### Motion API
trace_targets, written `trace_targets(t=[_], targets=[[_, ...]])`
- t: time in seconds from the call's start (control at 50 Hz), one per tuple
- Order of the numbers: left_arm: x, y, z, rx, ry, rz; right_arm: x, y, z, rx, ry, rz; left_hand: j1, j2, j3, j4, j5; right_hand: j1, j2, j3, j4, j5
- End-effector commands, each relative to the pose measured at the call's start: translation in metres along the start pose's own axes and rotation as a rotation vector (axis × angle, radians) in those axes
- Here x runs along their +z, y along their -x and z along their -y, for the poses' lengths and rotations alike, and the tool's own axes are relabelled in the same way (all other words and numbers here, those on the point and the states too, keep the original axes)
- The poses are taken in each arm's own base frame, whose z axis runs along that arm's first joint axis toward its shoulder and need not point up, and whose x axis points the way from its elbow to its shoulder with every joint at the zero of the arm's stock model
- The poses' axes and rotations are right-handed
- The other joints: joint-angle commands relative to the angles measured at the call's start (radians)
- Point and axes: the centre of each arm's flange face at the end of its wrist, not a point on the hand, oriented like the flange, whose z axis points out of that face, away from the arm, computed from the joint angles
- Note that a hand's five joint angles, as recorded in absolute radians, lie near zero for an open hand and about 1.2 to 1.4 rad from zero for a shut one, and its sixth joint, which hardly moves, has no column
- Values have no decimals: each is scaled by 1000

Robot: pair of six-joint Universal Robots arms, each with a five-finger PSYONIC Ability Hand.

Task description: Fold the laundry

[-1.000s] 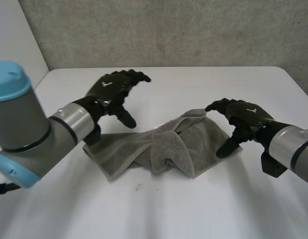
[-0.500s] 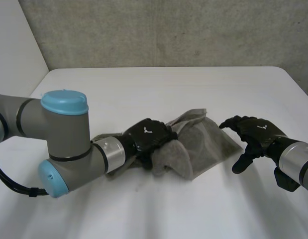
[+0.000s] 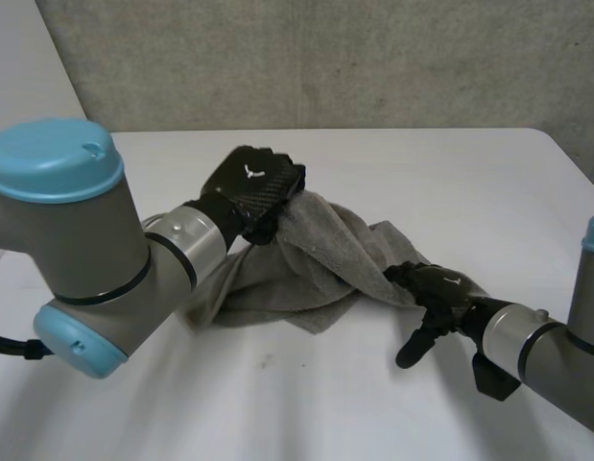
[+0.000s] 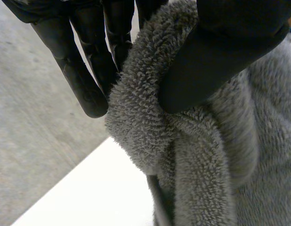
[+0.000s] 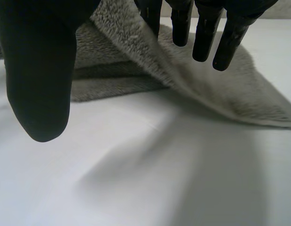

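Nearest to me, the right hand (image 3: 439, 296) hung low over the white table (image 3: 277, 413) at the end of the right arm (image 3: 536, 346). It was relaxed and grasped nothing. Its fingers (image 5: 205, 33) reached slantwise to the left, to the near right edge of the grey terry towel (image 3: 306, 259), while the thumb (image 5: 39, 70) stood well apart from them, pointing down at bare tabletop. From the right wrist's side, that edge of the cloth rose in a slope from the table up behind the fingertips, and I could not tell whether they touched it.

Beyond that hand the towel lay crumpled in the middle of the table. Its lower folds rested flat on the surface towards the left side, and a thick twisted band of cloth ran from the right hand's corner up and across to the left hand (image 3: 253, 187).

The left hand was held above the table, past the heap, and it was clenched on the towel. Seen from the left wrist, a bunched fold of the looped pile was pinched between the thumb (image 4: 216, 52) and the fingers (image 4: 84, 75), and the cloth hung down from that grip. The bulky left arm (image 3: 95, 259), grey with light-blue caps, came in from the near left.

Farther off, the tabletop ran back to a rough concrete wall (image 3: 325, 58).
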Motion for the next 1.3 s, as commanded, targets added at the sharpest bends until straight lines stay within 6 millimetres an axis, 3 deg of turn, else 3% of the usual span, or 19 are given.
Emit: trace_targets(t=[0.02,0.12,0.3,0.32,0.34,0.36,0.38,0.4,0.48,0.62,0.68,0.72,0.74,0.78,0.8,0.94,1.12,1.22,1.3], targets=[[-17,-13,25,-27,-47,10,11,18,4,44,-70,47,232,187,191,180,206,-34,-54,-39,-60,-72],[-26,-28,34,-36,-63,9,25,25,7,38,-158,4,232,187,191,180,206,-34,-54,-39,-60,-72],[-30,-28,36,-37,-53,73,56,18,-2,28,-165,-92,232,187,191,180,206,-34,-54,-39,-60,-72],[-31,-26,37,-38,-52,89,61,16,-6,32,-157,-98,232,187,191,180,206,39,19,34,13,1],[-31,-24,36,-38,-48,102,67,15,-6,33,-167,-100,232,187,191,180,206,425,404,420,398,387],[-31,-24,36,-38,-48,102,67,15,-6,33,-167,-100,232,187,191,180,206,429,408,423,402,390],[-31,-21,37,-39,-47,121,72,13,-3,29,-199,-103,232,187,191,180,206,949,928,944,922,911],[-31,-21,37,-39,-47,121,75,11,2,23,-254,-106,232,187,191,180,206,1186,1165,1180,1159,1147],[-32,-13,38,-44,-42,178,77,8,18,10,-352,-109,232,187,191,180,206,1188,1167,1183,1162,1150],[-38,-7,43,-45,-50,209,61,-10,47,5,-420,-143,232,187,191,180,206,1188,1167,1183,1162,1150],[-38,-7,44,-44,-52,211,55,-8,57,-12,-449,-133,232,187,191,180,206,1188,1167,1183,1162,1150],[-40,-2,46,-42,-54,227,38,-8,87,-87,-526,-120,232,187,191,180,206,1188,1167,1183,1162,1150],[-40,-2,46,-42,-54,227,38,-8,88,-88,-526,-120,232,187,191,180,206,1188,1167,1183,1162,1150],[-44,5,42,-41,-28,260,15,-13,116,-216,-570,-131,232,187,191,180,206,1188,1167,1183,1162,1150],[-44,5,42,-41,-28,260,15,-13,116,-217,-570,-131,232,187,191,180,206,1188,1167,1183,1162,1150],[-52,12,35,-40,46,312,-39,13,148,-584,-511,-147,232,187,191,180,206,1188,1167,1183,1162,1150],[-68,4,7,-37,277,273,-50,20,125,-733,-248,-133,232,187,191,180,206,1188,1167,1183,1162,1150],[-70,-5,-19,-27,401,234,-33,27,102,-775,-128,-68,232,187,191,180,206,1188,1167,1183,1162,1150],[-57,-3,-41,-29,463,232,-14,21,89,-786,-60,-80,232,187,191,180,206,1188,1167,1183,1162,1150]])
